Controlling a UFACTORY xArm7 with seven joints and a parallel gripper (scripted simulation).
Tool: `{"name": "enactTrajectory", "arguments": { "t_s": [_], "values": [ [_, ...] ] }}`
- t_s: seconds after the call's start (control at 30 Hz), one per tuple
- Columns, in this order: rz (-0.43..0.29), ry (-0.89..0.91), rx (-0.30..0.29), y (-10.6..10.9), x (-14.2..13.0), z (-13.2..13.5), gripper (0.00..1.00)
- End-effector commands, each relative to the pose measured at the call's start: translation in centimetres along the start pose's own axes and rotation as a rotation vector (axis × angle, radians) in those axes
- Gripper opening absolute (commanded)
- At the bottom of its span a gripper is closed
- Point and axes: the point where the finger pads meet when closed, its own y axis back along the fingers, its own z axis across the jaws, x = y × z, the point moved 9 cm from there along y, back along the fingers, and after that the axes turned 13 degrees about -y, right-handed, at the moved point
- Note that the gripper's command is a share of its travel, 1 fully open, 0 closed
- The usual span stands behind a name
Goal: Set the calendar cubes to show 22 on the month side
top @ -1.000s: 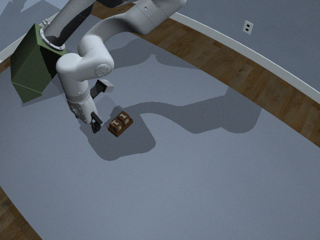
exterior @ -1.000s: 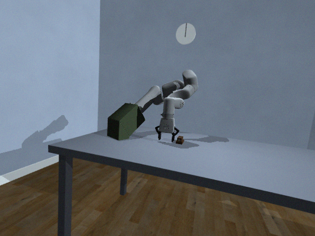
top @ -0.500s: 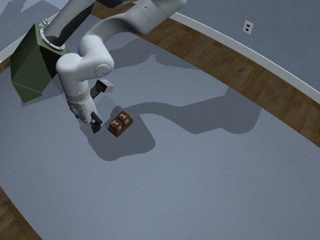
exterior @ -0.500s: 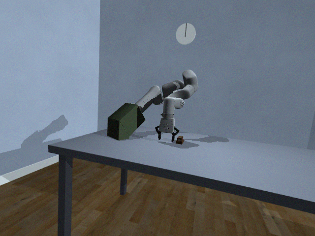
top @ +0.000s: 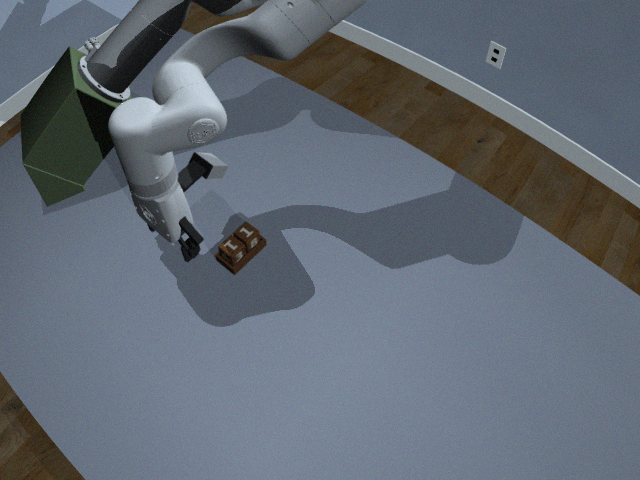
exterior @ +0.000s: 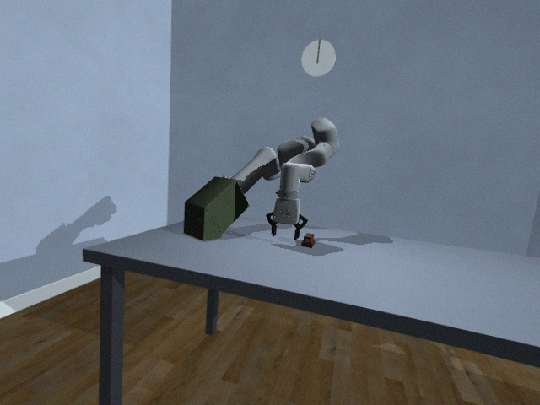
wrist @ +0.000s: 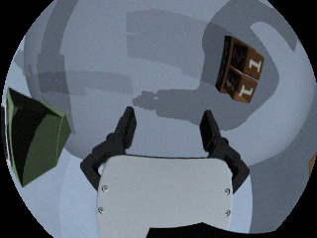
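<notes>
Green base [top: 56,149] behind calendar [top: 240,246] (apart)

Room w/ blue-grey walls [exterior: 435,131]. A round white clock [exterior: 318,57] hangs high on the back wall. A white wall plug [top: 495,54] sits low on one wall. White strip [top: 465,90] runs along the bottom of the walls. Floor [exterior: 261,361] is brown wood planks. A big grey table [exterior: 392,278] w/ dark legs stands on it. Light makes big dark shadows on the table & left wall.
</notes>
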Motion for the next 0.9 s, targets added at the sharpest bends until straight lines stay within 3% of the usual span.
{"name": "enactTrajectory", "arguments": {
  "t_s": [0.0, 0.2, 0.53, 0.63, 0.87],
  "values": [
    [-0.002, 0.0, -0.002, 1.2, -0.1, 0.1, 1.0],
    [-0.002, 0.0, -0.002, 2.4, 0.0, 0.0, 1.0],
    [-0.002, 0.12, -0.002, 2.5, 0.3, 0.3, 1.0],
    [-0.002, 0.13, -0.002, 2.5, 1.9, 1.5, 1.0],
    [-0.002, 0.216, -0.002, 2.5, 2.3, 1.9, 1.0]
  ]
}}
